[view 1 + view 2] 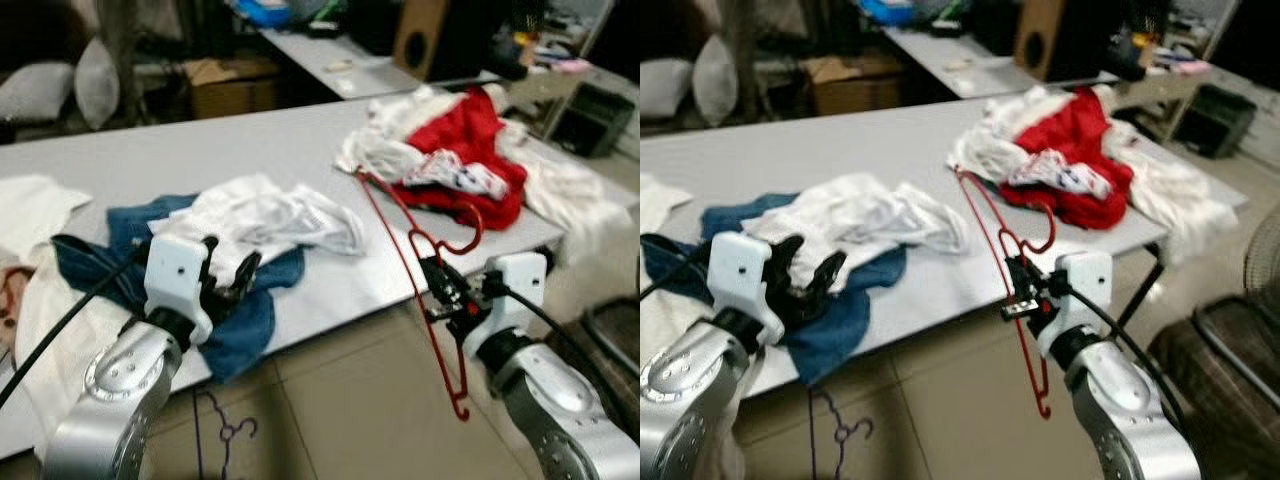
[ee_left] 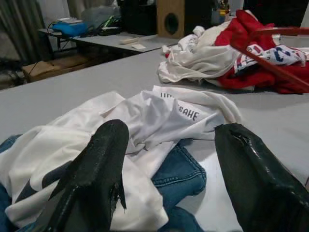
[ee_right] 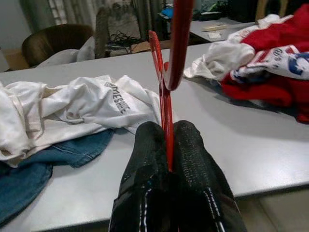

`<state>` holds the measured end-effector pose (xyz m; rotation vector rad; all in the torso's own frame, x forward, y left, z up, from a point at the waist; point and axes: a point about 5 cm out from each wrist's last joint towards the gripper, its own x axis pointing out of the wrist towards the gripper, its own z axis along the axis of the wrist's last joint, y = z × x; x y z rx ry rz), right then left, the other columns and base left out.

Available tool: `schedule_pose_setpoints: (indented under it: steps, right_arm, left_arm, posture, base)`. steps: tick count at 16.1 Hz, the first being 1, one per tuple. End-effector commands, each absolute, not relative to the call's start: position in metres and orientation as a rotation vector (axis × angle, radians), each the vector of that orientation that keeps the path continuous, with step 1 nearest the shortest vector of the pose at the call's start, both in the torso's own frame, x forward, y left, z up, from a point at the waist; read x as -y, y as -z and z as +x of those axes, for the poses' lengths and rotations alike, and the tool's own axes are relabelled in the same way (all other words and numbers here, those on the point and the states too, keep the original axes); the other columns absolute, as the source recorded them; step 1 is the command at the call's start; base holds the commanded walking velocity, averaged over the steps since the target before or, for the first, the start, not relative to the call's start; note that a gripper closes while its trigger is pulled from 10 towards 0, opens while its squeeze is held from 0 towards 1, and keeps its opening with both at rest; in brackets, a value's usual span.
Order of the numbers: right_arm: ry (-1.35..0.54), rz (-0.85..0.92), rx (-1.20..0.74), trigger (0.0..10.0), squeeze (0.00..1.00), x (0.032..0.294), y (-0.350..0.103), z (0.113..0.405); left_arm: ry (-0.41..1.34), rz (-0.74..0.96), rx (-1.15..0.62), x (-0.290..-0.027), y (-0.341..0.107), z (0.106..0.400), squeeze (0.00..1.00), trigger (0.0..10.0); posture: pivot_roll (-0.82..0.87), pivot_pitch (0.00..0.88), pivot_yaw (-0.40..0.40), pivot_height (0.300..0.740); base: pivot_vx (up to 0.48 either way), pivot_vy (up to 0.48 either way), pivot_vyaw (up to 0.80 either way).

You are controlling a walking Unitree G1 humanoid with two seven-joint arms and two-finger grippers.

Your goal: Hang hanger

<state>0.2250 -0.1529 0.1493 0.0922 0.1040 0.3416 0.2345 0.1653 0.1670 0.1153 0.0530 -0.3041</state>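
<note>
A thin red plastic hanger (image 1: 425, 262) is pinched between black fingers (image 3: 145, 159). On the pale grey table (image 1: 250, 150), a white T-shirt with grey lettering (image 1: 270, 215) covers blue denim jeans (image 1: 240, 320) near the front edge; a bright red garment (image 1: 470, 140) sits among white cloth (image 1: 385, 150) toward the far right corner.

A long grey bench (image 1: 250, 140) crosses the room from nine o'clock to three o'clock, its near edge above a floor (image 1: 340, 400) of beige tiles with dark joints. At twelve o'clock behind it stands a second grey table (image 1: 330, 60) carrying small clutter, with a brown cardboard box (image 1: 225, 85) just beside it at eleven o'clock. A wooden speaker cabinet (image 1: 420, 35) with a round black opening stands at one o'clock. Pale cushions (image 1: 70, 85) lie at ten o'clock in a dim corner. At two o'clock a dark crate-like bin (image 1: 590, 115) sits near the bench's far end. A brown chair (image 3: 58, 41) stands before curtains (image 3: 72, 12) in the right wrist view.
</note>
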Motion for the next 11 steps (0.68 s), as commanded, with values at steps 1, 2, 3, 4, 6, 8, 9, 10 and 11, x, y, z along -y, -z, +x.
schedule_pose_setpoints:
  steps: [1, 2, 3, 4, 6, 8, 9, 10, 11]
  right_arm:
    - [-0.362, 0.102, -0.09, 10.0, 0.0, 0.1505, -0.152, 0.2259]
    - [-0.363, 0.102, -0.09, 10.0, 0.0, 0.1521, -0.1519, 0.2267]
    - [-0.365, 0.1, -0.09, 10.0, 0.0, 0.1529, -0.1517, 0.2274]
    - [-0.366, 0.1, -0.089, 10.0, 0.0, 0.1531, -0.1516, 0.2277]
    - [-0.372, 0.096, -0.086, 10.0, 0.0, 0.1527, -0.1523, 0.2285]
    - [-0.376, 0.091, -0.082, 10.0, 0.0, 0.1523, -0.1532, 0.2296]
    - [-0.377, 0.088, -0.081, 10.0, 0.0, 0.1526, -0.1536, 0.2298]
    - [-0.376, 0.083, -0.079, 10.0, 0.0, 0.1536, -0.1541, 0.2304]
    - [-0.371, 0.076, -0.079, 10.0, 0.0, 0.1566, -0.1547, 0.2315]
  left_arm:
    - [0.29, 0.13, -0.062, -0.1691, -0.1672, 0.2338, 0.0, 10.0]
    - [0.281, 0.18, -0.052, -0.1705, -0.1691, 0.2341, 0.0, 10.0]
    - [0.275, 0.182, -0.055, -0.1708, -0.1687, 0.2343, 0.0, 10.0]
    - [0.275, 0.181, -0.057, -0.1706, -0.1684, 0.2344, 0.0, 10.0]
    - [0.271, 0.153, -0.066, -0.1709, -0.1675, 0.2348, 0.0, 10.0]
    - [0.263, 0.123, -0.076, -0.1718, -0.1662, 0.2367, 0.0, 10.0]
    - [0.264, 0.129, -0.071, -0.1715, -0.1664, 0.2376, 0.0, 10.0]
    - [0.263, 0.149, -0.061, -0.1709, -0.1672, 0.2392, 0.0, 10.0]
    - [0.248, 0.159, -0.066, -0.1708, -0.166, 0.2418, 0.0, 10.0]
  posture:
    - [-0.01, 0.0, -0.053, 0.74]
    - [-0.01, 0.0, -0.053, 0.74]
    - [-0.01, 0.0, -0.053, 0.74]
    - [-0.01, 0.0, -0.053, 0.74]
    - [0.0, 0.0, -0.06, 0.74]
    - [-0.01, 0.0, -0.058, 0.74]
    - [-0.01, 0.0, -0.057, 0.74]
    - [-0.01, 0.0, -0.057, 0.74]
    - [-0.02, 0.0, -0.056, 0.74]
  base:
    - [0.0, 0.48, 0.0]
    - [0.0, 0.0, 0.0]
    - [0.0, -0.48, 0.0]
    - [0.0, -0.48, 0.0]
    - [0.0, -0.24, 0.0]
    - [0.0, 0.24, 0.0]
    - [0.0, 0.48, 0.0]
    - [0.0, 0.0, 0.0]
    - [0.0, 0.0, 0.0]
